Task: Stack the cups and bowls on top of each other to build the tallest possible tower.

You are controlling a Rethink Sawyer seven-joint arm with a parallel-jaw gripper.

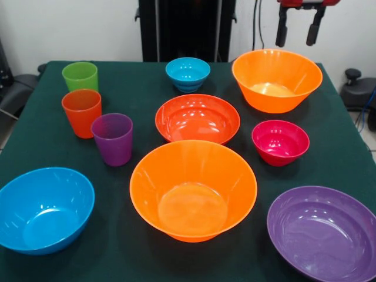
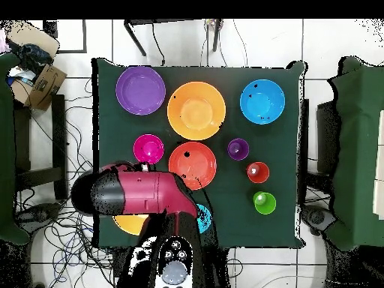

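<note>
Cups (image 1: 113,138) upright, bowls (image 1: 193,189) mouths up, unstacked, jaws wide, empty

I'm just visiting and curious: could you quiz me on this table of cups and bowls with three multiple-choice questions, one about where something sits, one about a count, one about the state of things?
1. What sits beside the purple cup?
A. orange cup
B. magenta bowl
C. purple bowl

2. How many cups stand on the table?
A. two
B. three
C. five

3. How is the gripper?
A. shut on a cup
B. open, holding nothing
C. resting in a bowl

Answers:
1. A: the orange cup stands right next to it.
2. B: green cup, orange and purple.
3. B: its fingers hang apart above the far orange bowl.
</note>
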